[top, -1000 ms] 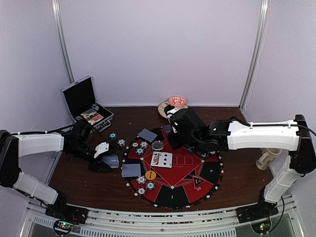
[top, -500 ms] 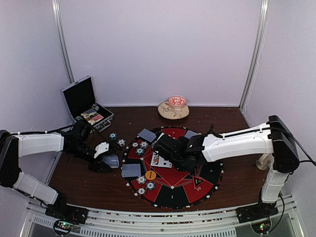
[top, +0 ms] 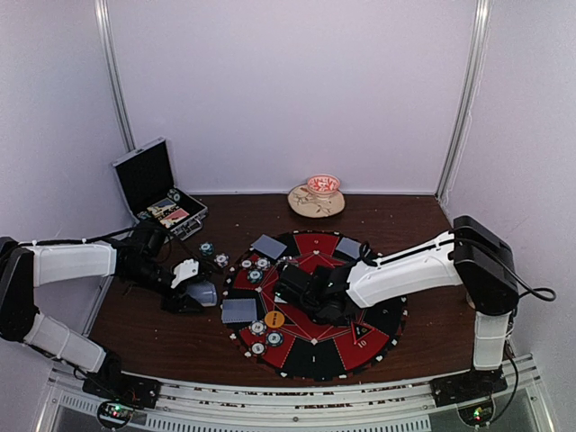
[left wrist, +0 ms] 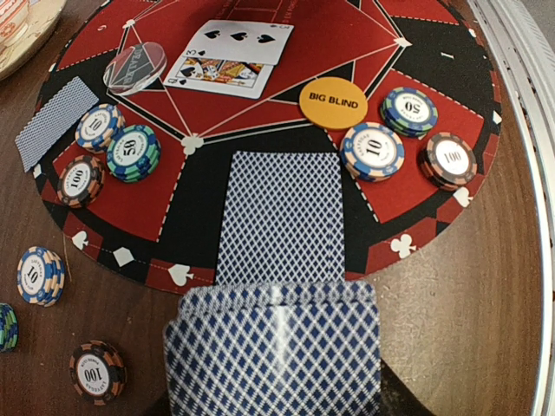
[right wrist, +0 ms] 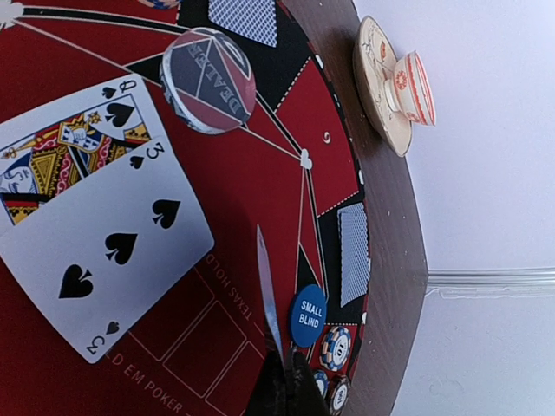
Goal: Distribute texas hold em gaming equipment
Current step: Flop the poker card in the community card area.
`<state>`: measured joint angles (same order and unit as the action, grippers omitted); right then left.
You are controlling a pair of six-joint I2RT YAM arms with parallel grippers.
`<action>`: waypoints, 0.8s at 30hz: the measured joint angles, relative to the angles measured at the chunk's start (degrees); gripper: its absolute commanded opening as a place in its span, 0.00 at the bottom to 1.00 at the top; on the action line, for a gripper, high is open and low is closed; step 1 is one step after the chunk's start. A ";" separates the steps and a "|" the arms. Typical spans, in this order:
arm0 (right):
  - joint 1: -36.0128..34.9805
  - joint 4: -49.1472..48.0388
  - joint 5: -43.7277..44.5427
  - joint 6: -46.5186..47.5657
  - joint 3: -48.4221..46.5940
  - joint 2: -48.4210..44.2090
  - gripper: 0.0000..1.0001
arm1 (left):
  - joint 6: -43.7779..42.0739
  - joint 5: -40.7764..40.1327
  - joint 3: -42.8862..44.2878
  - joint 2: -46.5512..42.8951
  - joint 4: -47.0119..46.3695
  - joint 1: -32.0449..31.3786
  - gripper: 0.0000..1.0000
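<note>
1. Left gripper (top: 189, 286) is partly closed and clamped on the deck (left wrist: 273, 351) of blue-backed cards. It sits just off the left edge of the mat (top: 315, 358), same pose as a second ago.
2. Right gripper (right wrist: 286, 390) is fully closed, pinching a single card (right wrist: 267, 286) that shows edge-on.
3. Change: the right arm has come down from higher up to low over the mat centre. In the top view it now hides the face-up pair.
4. The 3 of spades (right wrist: 108, 234) overlaps the queen of spades (right wrist: 61, 152) mid-mat, with the dealer button (right wrist: 208, 80) just beside them.
5. A face-down card (left wrist: 279, 217) lies on the mat directly ahead of the deck.
6. BIG BLIND disc (left wrist: 333, 103) sits next to the 10 chip (left wrist: 372, 150), 50 chip (left wrist: 407, 111) and 100 chip (left wrist: 448, 159).
7. SMALL BLIND disc (right wrist: 308, 316) is near the mat rim, beside a chip stack (right wrist: 336, 347).
8. The open case (top: 157, 189) is at the far left, unmoved.
</note>
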<state>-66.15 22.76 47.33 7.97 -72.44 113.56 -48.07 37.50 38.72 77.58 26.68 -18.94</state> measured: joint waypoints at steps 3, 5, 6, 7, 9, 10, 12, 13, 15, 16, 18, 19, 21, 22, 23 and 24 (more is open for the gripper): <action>0.00 -2.25 -1.09 1.38 1.70 0.00 0.00 | 0.00 0.02 0.00 0.00 0.00 0.00 0.52; 0.00 -3.30 -1.57 2.29 2.49 0.04 0.00 | 0.00 0.02 0.00 0.00 0.00 0.00 0.52; 0.00 -3.78 -1.84 2.62 2.69 0.04 0.00 | 0.00 0.02 0.00 0.00 0.00 0.00 0.53; 0.00 -4.48 -2.14 2.97 2.82 0.04 0.00 | 0.00 0.02 0.00 0.00 0.00 0.00 0.52; -0.02 -6.10 -2.47 3.78 3.39 0.04 0.00 | 0.00 0.02 0.00 0.00 0.00 0.00 0.52; 0.00 -6.80 -2.58 4.11 3.74 0.04 0.00 | 0.00 0.02 0.00 0.00 0.00 0.00 0.52; 0.00 -8.02 -2.73 4.55 4.48 0.04 0.00 | 0.00 0.02 0.00 0.00 0.00 0.02 0.53; 0.00 -8.41 -2.86 4.72 4.72 0.04 0.00 | 0.00 0.02 0.00 0.00 0.00 0.02 0.52; 0.00 -9.38 -3.21 5.07 5.27 0.04 0.00 | 0.00 0.02 0.00 0.00 0.00 0.02 0.52; 0.00 -9.68 -3.43 5.25 5.46 0.04 0.00 | 0.00 0.02 0.00 0.00 0.00 0.04 0.52; 0.00 -10.36 -3.74 5.42 5.88 0.04 0.00 | 0.00 0.02 0.00 0.00 0.00 0.04 0.52; 0.00 -10.82 -3.89 5.57 6.10 0.04 0.00 | 0.00 0.02 0.00 0.00 0.00 0.04 0.52; -0.02 -11.58 -4.28 5.70 6.60 0.02 0.00 | 0.00 0.02 0.00 0.00 0.00 0.04 0.53; -0.04 -12.02 -4.52 5.75 6.84 0.02 0.00 | 0.00 0.02 0.00 0.00 0.00 0.04 0.53; -0.11 -12.48 -4.87 5.84 7.21 0.02 0.00 | 0.00 0.02 0.00 0.00 0.00 0.04 0.52; -0.15 -12.72 -5.05 5.88 7.41 0.02 0.00 | 0.00 0.02 0.00 0.00 0.00 0.04 0.53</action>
<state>-66.30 10.04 42.28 13.85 -65.04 113.58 -48.07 37.52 38.72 77.58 26.68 -18.90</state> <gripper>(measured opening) 0.010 0.526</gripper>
